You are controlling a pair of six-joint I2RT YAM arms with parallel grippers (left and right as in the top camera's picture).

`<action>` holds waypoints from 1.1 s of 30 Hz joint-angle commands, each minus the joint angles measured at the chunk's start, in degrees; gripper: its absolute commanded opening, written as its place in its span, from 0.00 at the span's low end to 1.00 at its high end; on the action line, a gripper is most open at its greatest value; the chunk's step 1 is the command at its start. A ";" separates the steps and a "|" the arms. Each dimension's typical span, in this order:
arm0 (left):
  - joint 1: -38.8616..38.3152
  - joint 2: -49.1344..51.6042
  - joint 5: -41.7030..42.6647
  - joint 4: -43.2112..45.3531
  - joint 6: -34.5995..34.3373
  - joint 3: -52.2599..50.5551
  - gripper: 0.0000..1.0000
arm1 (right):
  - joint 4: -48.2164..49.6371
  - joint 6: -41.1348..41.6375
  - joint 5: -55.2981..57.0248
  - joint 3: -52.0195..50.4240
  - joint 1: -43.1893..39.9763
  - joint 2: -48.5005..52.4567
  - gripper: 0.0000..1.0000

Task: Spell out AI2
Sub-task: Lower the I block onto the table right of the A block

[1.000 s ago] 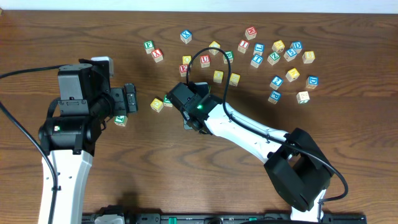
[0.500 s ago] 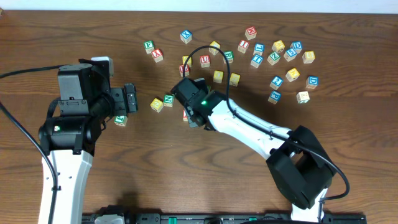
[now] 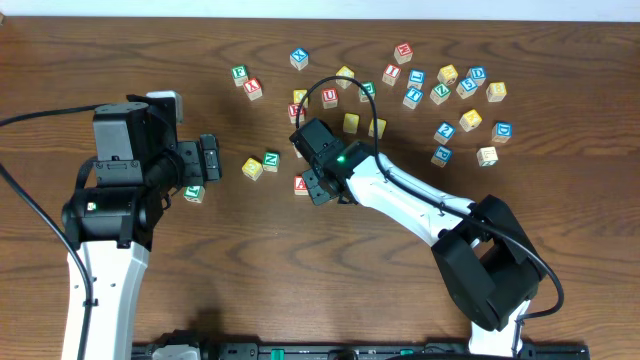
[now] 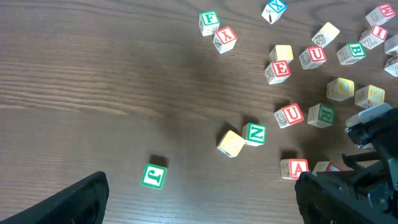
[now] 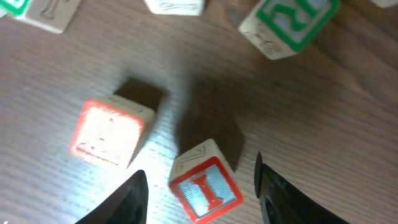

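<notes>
In the right wrist view the red I cube [image 5: 206, 187] rests on the table, turned askew, between my right gripper's [image 5: 200, 198] fingers. The jaws stand apart with a gap on each side of it. Just to its left lies the red A cube [image 5: 109, 132], its face washed out by glare. Overhead, the A cube [image 3: 301, 184] sits right beside the right gripper [image 3: 318, 188], which hides the I cube. A blue-printed cube that looks like the 2 [image 3: 444, 131] lies far to the right. My left gripper [image 3: 207, 160] hovers open at the left, holding nothing.
Several other letter cubes are scattered across the back of the table, such as a red U [image 3: 329, 98], a green N [image 3: 271, 160] and a yellow one [image 3: 252, 168]. A green J cube [image 4: 153, 175] lies near the left gripper [image 4: 199, 214].
My right gripper has opened and let go of the I cube beside the A cube, and shifted a little right and back. The left arm has not moved.
</notes>
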 commanded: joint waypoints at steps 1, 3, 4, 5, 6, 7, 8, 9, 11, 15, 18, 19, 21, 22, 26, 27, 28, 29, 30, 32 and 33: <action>0.22 -0.20 0.33 0.00 0.13 1.55 0.94 | -0.09 -3.04 -1.99 -0.44 -0.09 0.07 0.51; 0.24 -0.20 0.33 0.00 0.13 1.55 0.94 | -0.20 -3.78 -2.25 -0.68 -0.09 0.07 0.51; 0.22 -0.20 0.33 0.00 0.13 1.55 0.94 | -0.17 -4.11 -2.34 -0.98 -0.09 0.07 0.51; 0.24 -0.20 0.33 0.00 0.13 1.55 0.94 | -0.09 -4.11 -2.32 -1.33 -0.09 0.07 0.51; 0.24 -0.20 0.33 0.00 0.13 1.55 0.94 | 0.37 -4.09 -2.34 -2.16 -0.09 0.07 0.51; 0.22 -0.20 0.33 0.00 0.13 1.55 0.94 | 0.85 -4.09 -2.34 -2.89 -0.11 0.07 0.50; 0.24 -0.20 0.33 0.00 0.13 1.55 0.94 | 1.03 -4.09 -2.36 -3.08 -0.15 0.07 0.51; 0.24 -0.20 0.33 0.00 0.13 1.55 0.94 | 1.03 -4.11 -2.34 -3.08 -0.15 0.07 0.51; 0.24 -0.20 0.33 0.00 0.13 1.55 0.94 | 1.05 -4.57 -2.58 -3.08 -0.15 0.07 0.52; 0.24 -0.20 0.33 0.00 0.13 1.55 0.94 | 1.49 -5.40 -3.13 -3.10 -0.13 0.07 0.52; 0.24 -0.20 0.33 0.00 0.13 1.55 0.94 | 1.68 -5.35 -3.13 -3.10 -0.15 0.07 0.49; 0.24 -0.20 0.33 0.00 0.13 1.55 0.94 | 1.73 -4.74 -3.08 -3.10 -0.15 0.07 0.47; 0.24 -0.20 0.33 0.00 0.13 1.55 0.94 | 1.77 -3.76 -2.86 -3.10 -0.15 0.07 0.46; 0.22 -0.20 0.33 0.00 0.13 1.55 0.94 | 1.84 -3.19 -2.89 -3.10 -0.20 0.07 0.45; 0.24 -0.20 0.33 0.00 0.13 1.55 0.94 | 2.36 -2.38 -2.86 -3.10 -0.17 0.07 0.45; 0.24 -0.20 0.33 0.00 0.13 1.55 0.94 | 2.40 -2.34 -2.89 -3.10 -0.20 0.07 0.45; 0.24 -0.20 0.33 0.00 0.13 1.55 0.95 | 2.40 -2.34 -2.73 -3.10 -0.20 0.07 0.45; 0.24 -0.20 0.33 0.00 0.13 1.55 0.94 | 2.38 -2.36 -2.73 -3.10 -0.20 0.07 0.45; 0.24 -0.20 0.33 0.00 0.13 1.55 0.94 | 2.38 -2.36 -2.73 -3.10 -0.20 0.07 0.44; 0.22 -0.20 0.33 0.00 0.13 1.55 0.94 | 2.38 -2.40 -2.73 -3.13 -0.20 0.07 0.41; 0.24 -0.20 0.33 0.00 0.13 1.55 0.94 | 2.43 -2.58 -2.73 -3.13 -0.20 0.07 0.40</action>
